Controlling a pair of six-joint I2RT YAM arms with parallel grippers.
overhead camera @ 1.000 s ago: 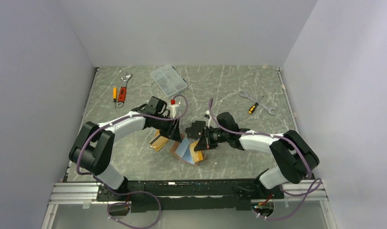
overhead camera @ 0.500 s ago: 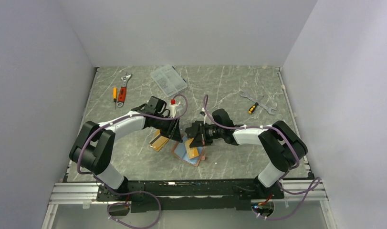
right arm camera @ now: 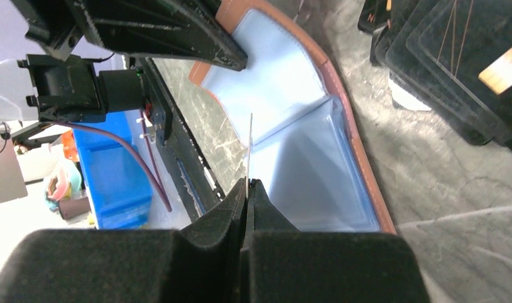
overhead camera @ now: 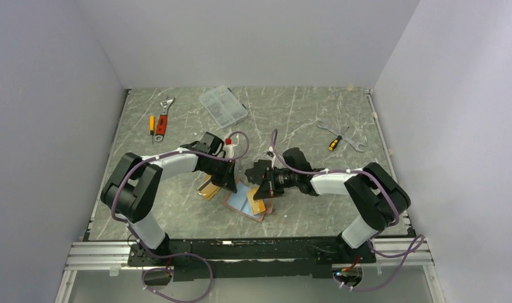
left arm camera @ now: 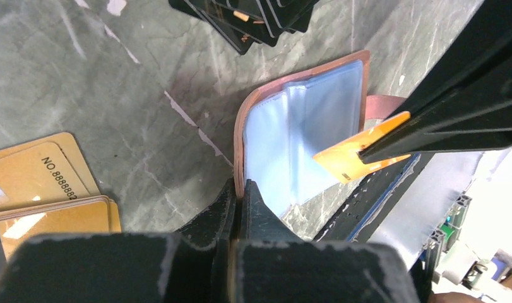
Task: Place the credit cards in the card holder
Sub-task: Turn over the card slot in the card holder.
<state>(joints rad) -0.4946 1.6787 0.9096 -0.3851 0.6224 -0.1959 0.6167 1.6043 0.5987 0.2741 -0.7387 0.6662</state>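
Bench point(overhead camera: 291, 120) top: grey-green marbled stone pattern, pale veins. Plain white walls point(overhead camera: 253, 38) enclose it on three sides. Aluminium rail point(overhead camera: 95, 259) along near edge; lighting even.

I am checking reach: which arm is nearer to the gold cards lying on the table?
Left. The left fingers pinch the wallet at its edge, close beside the gold cards. The right fingers hold an orange card above the wallet, farther from them.

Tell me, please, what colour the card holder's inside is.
The card holder is pale blue inside, edged salmon-pink; clearest in the left wrist view.
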